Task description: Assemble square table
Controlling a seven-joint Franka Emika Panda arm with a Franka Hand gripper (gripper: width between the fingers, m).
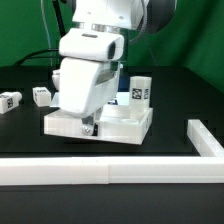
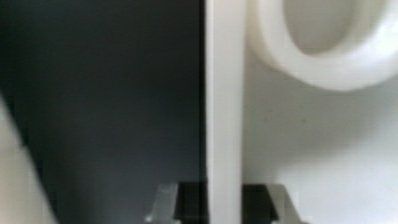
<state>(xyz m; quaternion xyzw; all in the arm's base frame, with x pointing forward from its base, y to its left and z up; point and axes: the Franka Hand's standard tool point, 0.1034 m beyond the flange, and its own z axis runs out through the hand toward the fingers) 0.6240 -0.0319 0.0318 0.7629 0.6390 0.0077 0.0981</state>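
The white square tabletop (image 1: pixel 105 123) lies flat on the black table under the arm. My gripper (image 1: pixel 90 127) points down at its front rim. In the wrist view the gripper (image 2: pixel 222 196) straddles the tabletop's thin raised rim (image 2: pixel 222 90), with a dark finger (image 2: pixel 180 203) pressed against each side, so it is shut on the rim. A round raised socket (image 2: pixel 329 50) shows on the slab inside the rim. One tagged leg (image 1: pixel 140 90) stands upright at the tabletop's far right corner. Two more legs (image 1: pixel 42 95) (image 1: pixel 10 100) lie on the exterior view's left.
The long white L-shaped barrier wall (image 1: pixel 110 172) runs along the front and turns back on the exterior view's right (image 1: pixel 206 140). The arm's white body (image 1: pixel 90 70) hides the middle of the tabletop and what lies behind it.
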